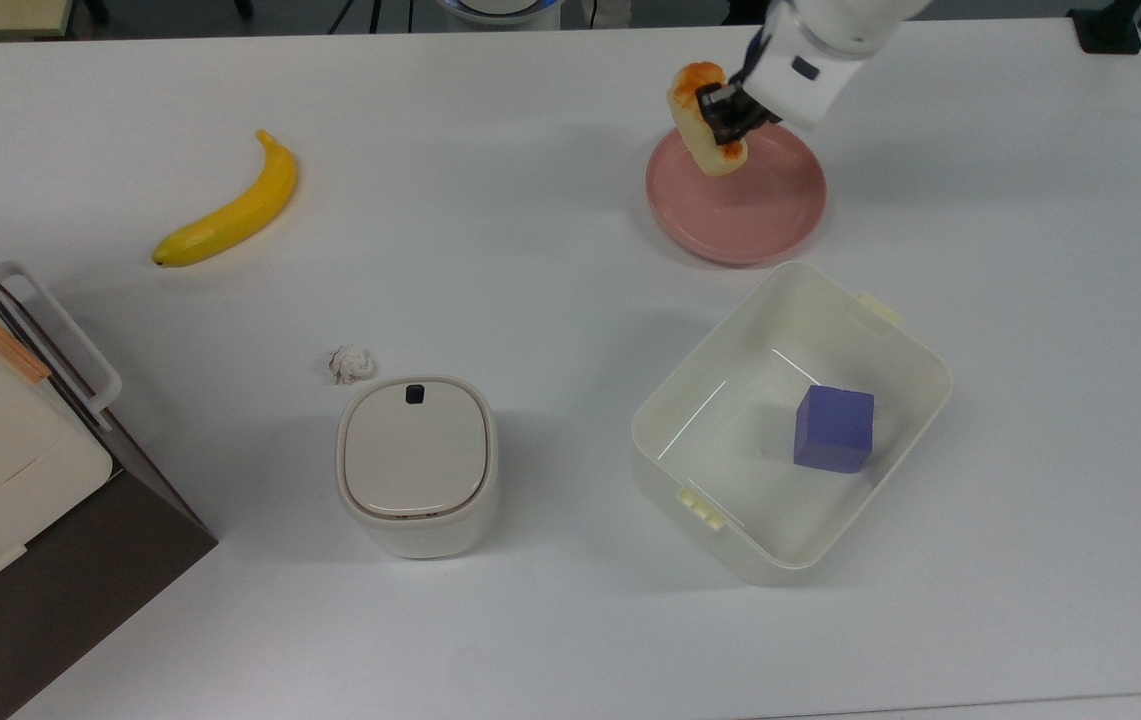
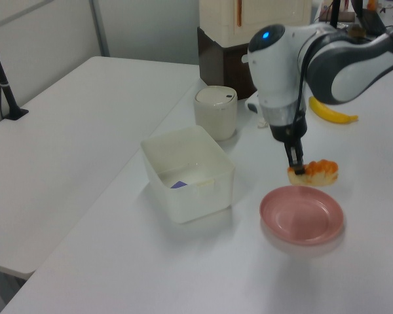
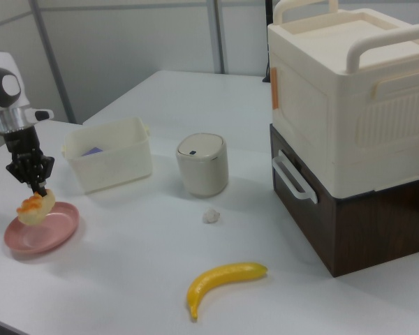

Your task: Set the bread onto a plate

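The white bench (image 1: 490, 200) carries everything. At the right view's right a large cream case (image 3: 349, 105) sits on a dark brown box (image 3: 349, 223). The cream rectangular bin (image 1: 790, 420) holds a purple block (image 1: 834, 428); the lidded round canister (image 1: 417, 463) stands well apart from it. The pink plate (image 1: 760, 210) lies just beside the bin's far corner. A yellow banana (image 1: 230, 210) lies toward the top view's left. The gripper (image 1: 720, 112) has its fingers (image 2: 296, 162) clamped on the bread (image 1: 700, 120), held in the air above the plate's rim without touching it. A small crumpled wad (image 1: 350, 364) lies near the canister.
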Motion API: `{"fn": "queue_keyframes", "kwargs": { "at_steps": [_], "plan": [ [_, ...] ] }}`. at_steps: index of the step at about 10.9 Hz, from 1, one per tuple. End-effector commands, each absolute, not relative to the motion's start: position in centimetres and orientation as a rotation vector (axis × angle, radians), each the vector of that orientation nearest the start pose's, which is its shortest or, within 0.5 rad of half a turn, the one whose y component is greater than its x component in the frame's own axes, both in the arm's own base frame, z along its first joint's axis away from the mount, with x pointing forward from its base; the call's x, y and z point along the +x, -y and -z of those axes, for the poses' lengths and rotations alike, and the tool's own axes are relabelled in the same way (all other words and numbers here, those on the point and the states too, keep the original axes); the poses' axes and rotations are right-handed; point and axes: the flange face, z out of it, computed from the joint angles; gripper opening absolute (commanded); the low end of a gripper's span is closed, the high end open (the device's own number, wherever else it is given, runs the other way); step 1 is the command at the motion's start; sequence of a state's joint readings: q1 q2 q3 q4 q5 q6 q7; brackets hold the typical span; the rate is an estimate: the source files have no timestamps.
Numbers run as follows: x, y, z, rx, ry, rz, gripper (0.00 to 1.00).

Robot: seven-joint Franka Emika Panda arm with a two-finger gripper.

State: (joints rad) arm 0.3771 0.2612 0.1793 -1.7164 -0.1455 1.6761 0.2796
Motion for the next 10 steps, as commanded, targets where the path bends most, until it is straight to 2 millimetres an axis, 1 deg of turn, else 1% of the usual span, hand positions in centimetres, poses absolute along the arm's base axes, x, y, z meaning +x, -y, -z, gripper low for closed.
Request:
{"fn": "queue_keyframes", "kwargs": {
  "at_steps": [1,2,3,4,5,6,7,8,9,10],
  "plan": [
    [52.5,-30.8,-41.8,-3.314,0.518,-0.366,0.99],
    [52.7,-30.4,-43.0,-3.315,0.509,-0.339,1.0],
    [53.0,-29.6,-44.3,-3.314,0.484,-0.305,1.0],
    [53.4,-28.3,-46.1,-3.316,0.439,-0.269,1.0],
    [53.9,-26.8,-47.1,-3.323,0.37,-0.266,1.0],
    [55.2,-24.2,-47.9,-3.34,0.263,-0.228,1.0],
    [57.1,-20.0,-48.4,-3.369,0.152,-0.185,1.0],
    [58.7,-16.5,-49.7,-3.363,0.035,-0.11,1.0],
    [59.4,-13.1,-50.7,-3.364,-0.042,-0.09,1.0],
    [60.0,-9.2,-52.0,-3.354,-0.056,-0.076,1.0]
  ]
}}
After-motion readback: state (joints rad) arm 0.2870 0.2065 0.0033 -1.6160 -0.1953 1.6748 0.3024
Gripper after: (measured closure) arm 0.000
